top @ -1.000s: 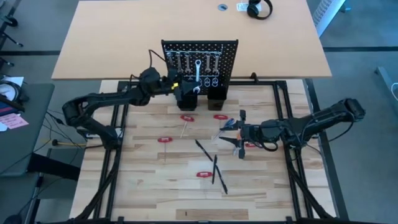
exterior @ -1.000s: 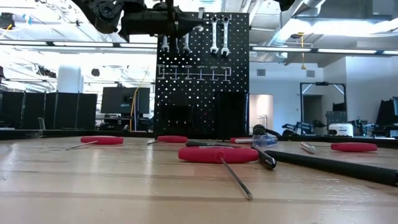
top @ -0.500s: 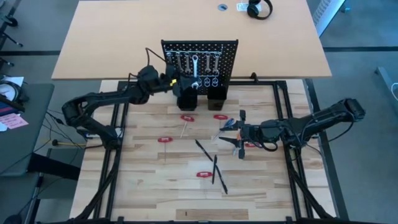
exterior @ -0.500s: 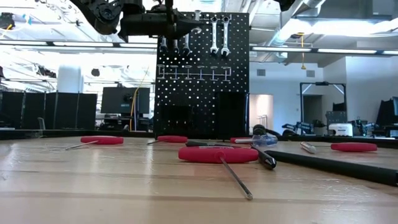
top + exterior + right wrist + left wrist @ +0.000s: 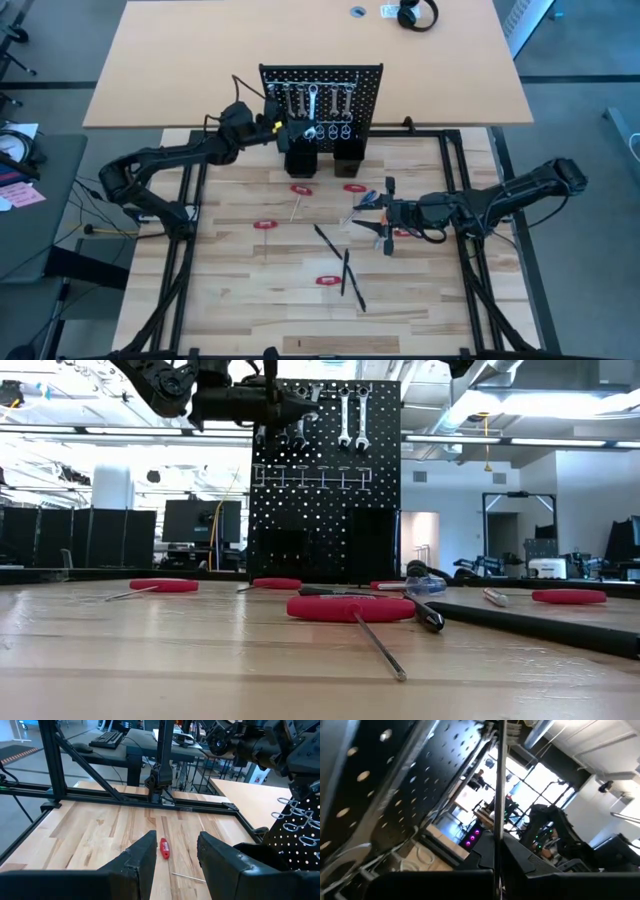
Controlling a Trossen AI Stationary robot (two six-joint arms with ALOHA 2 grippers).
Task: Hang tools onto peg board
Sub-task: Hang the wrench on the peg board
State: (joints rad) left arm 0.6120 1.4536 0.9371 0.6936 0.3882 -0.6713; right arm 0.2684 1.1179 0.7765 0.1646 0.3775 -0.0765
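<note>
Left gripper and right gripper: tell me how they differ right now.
Place: the left gripper is up against the peg board, while the right gripper hangs over the table, well clear of the board.
Aim: the left gripper faces the hung wrenches; the right gripper, fingers spread and empty, faces a red screwdriver lying loose.
Both are dark two-finger grippers.

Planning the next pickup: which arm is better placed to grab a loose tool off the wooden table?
Right. Its open right gripper hovers over the loose tools beside a red-handled screwdriver; the left gripper is up at the black perforated peg board.
</note>
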